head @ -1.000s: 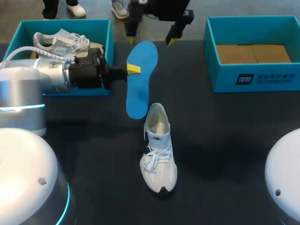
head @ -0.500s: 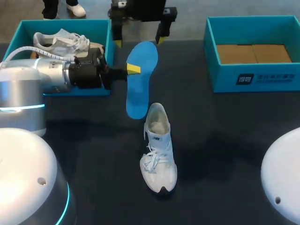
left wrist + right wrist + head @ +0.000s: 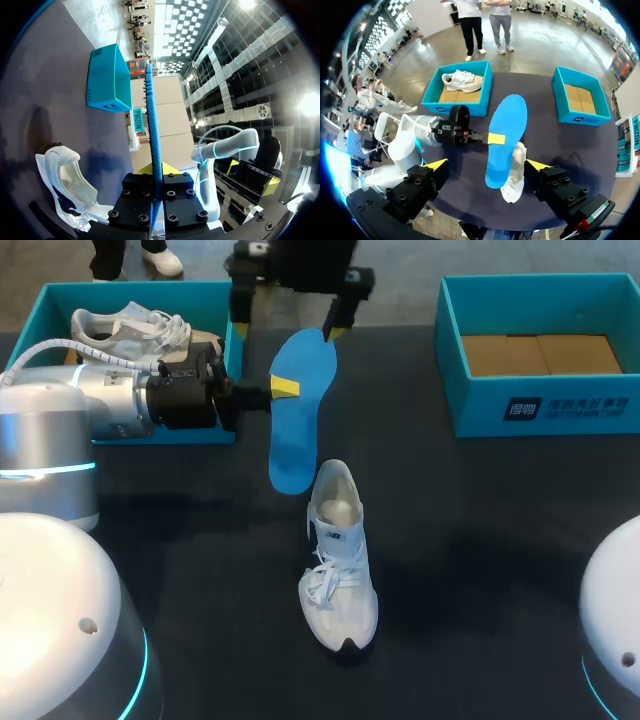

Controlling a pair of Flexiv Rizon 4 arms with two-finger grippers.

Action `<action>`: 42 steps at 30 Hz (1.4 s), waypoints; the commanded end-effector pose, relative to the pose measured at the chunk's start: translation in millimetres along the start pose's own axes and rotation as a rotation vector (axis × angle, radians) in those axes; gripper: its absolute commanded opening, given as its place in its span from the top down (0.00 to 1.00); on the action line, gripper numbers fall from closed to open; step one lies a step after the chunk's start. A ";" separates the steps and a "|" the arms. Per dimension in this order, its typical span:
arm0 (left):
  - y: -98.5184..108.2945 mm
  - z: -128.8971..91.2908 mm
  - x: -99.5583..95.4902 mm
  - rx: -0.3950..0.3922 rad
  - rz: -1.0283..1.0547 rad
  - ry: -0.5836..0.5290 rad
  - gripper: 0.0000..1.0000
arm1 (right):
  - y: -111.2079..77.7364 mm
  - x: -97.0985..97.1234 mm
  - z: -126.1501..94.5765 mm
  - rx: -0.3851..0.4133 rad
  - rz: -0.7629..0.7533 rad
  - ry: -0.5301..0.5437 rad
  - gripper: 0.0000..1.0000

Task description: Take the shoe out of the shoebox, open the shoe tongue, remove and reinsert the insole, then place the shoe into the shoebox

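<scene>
Pinching the insole [image 3: 300, 435], the left claw [image 3: 284, 388] lies level; the right claw [image 3: 284, 328] hangs wide open above.

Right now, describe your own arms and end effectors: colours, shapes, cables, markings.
My left arm has silver cylindrical links, white domed joints, a glowing cyan ring and a pale ribbed cable on top. The left end effector is a black bolted block with yellow tips. My right arm is a white dome. The right end effector is black with yellow-tipped fingers.
</scene>
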State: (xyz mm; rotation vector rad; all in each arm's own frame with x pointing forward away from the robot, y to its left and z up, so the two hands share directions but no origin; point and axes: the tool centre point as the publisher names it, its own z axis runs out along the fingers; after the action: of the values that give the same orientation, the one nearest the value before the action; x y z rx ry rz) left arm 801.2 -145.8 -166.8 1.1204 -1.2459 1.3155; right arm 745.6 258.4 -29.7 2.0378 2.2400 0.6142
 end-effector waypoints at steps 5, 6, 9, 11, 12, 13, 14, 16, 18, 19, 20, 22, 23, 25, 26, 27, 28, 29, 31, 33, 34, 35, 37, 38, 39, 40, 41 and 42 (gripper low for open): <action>0.2 -0.1 0.1 0.000 0.000 -0.002 1.00 | -16.0 -48.1 1.4 -0.055 0.085 0.500 0.00; 0.2 -0.1 0.1 0.000 0.000 -0.002 1.00 | -16.6 -49.9 1.6 -0.057 0.089 0.515 0.00; 0.2 -0.1 0.1 0.000 0.000 -0.002 1.00 | -17.0 -55.5 3.6 -0.043 0.101 0.601 0.00; 0.2 -0.1 0.1 0.000 0.000 -0.002 1.00 | -16.8 -57.7 4.1 -0.028 0.101 0.666 0.00; 0.2 -0.1 0.1 0.000 0.000 -0.002 1.00 | -16.4 -58.7 3.8 -0.029 0.105 0.674 0.00; 0.2 -0.1 0.1 0.000 0.000 -0.002 1.00 | -16.2 -60.4 4.1 -0.009 0.105 0.669 0.00; 0.2 -0.1 0.1 0.000 0.000 -0.002 1.00 | -16.3 -61.8 5.5 0.001 0.109 0.713 0.00; 0.2 -0.1 0.1 0.000 0.000 -0.002 1.00 | -17.2 -64.5 7.5 -0.009 0.117 0.772 0.00; 0.2 -0.1 0.1 0.000 0.000 -0.002 1.00 | -18.2 -65.5 9.6 -0.015 0.124 0.853 0.00; 0.2 -0.1 0.1 0.000 0.000 -0.002 1.00 | -19.0 -66.4 10.1 -0.015 0.126 0.865 0.00; 0.2 -0.1 0.1 0.000 0.000 -0.002 1.00 | -19.8 -67.5 11.1 -0.004 0.127 0.860 0.00; 0.2 -0.1 0.1 0.000 0.000 -0.002 1.00 | -20.9 -68.9 13.6 -0.017 0.132 0.915 0.00; 0.2 -0.1 0.1 0.000 0.000 -0.002 1.00 | -21.8 -69.9 14.5 -0.026 0.137 0.939 0.00; 0.2 -0.1 0.1 0.000 0.000 -0.002 1.00 | -23.9 -71.8 16.4 -0.036 0.147 0.976 0.00; 0.2 -0.1 0.1 0.000 0.000 -0.002 1.00 | -25.1 -72.8 17.3 -0.049 0.153 1.008 0.00; 0.2 -0.1 0.1 0.000 0.000 -0.002 1.00 | -26.4 -74.4 18.1 -0.051 0.157 1.015 0.00; 0.2 -0.1 0.1 0.000 0.000 -0.002 1.00 | -27.3 -75.4 18.9 -0.050 0.162 1.021 0.00; 0.2 -0.1 0.1 0.000 0.000 -0.002 1.00 | -28.2 -76.1 19.7 -0.064 0.164 1.048 0.00; 0.2 -0.1 0.1 0.000 0.000 -0.002 1.00 | -29.6 -78.0 19.8 -0.068 0.167 1.055 0.00; 0.2 -0.1 0.1 0.000 0.000 -0.002 1.00 | -31.0 -79.6 20.8 -0.088 0.171 1.093 0.00; 0.2 -0.1 0.1 0.000 0.000 -0.002 1.00 | -31.5 -80.7 20.9 -0.085 0.171 1.091 0.00; 0.2 -0.1 0.1 0.000 0.000 -0.002 1.00 | -32.0 -81.6 21.4 -0.093 0.174 1.114 0.00; 0.2 -0.1 0.1 0.000 0.000 -0.002 1.00 | -32.6 -83.9 22.2 -0.091 0.178 1.126 0.00; 0.2 -0.1 0.1 0.000 0.000 -0.002 1.00 | -32.5 -84.7 23.2 -0.084 0.177 1.142 0.00; 0.2 -0.1 0.1 0.000 0.000 -0.002 1.00 | -32.5 -85.1 23.8 -0.082 0.176 1.161 0.00; 0.2 -0.1 0.1 0.000 0.000 -0.002 1.00 | -32.3 -85.4 24.5 -0.077 0.174 1.162 0.00; 0.2 -0.1 0.1 0.000 0.000 -0.002 1.00 | -32.2 -85.7 25.3 -0.071 0.172 1.178 0.00; 0.2 -0.1 0.1 0.000 0.000 -0.002 1.00 | -32.1 -85.8 26.3 -0.076 0.174 1.201 0.00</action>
State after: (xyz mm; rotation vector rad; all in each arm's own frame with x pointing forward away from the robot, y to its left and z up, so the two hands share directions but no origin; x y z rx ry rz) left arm 800.9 -145.5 -166.7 1.1206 -1.2463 1.3158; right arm 733.0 183.2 -77.5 2.2757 2.3212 1.5524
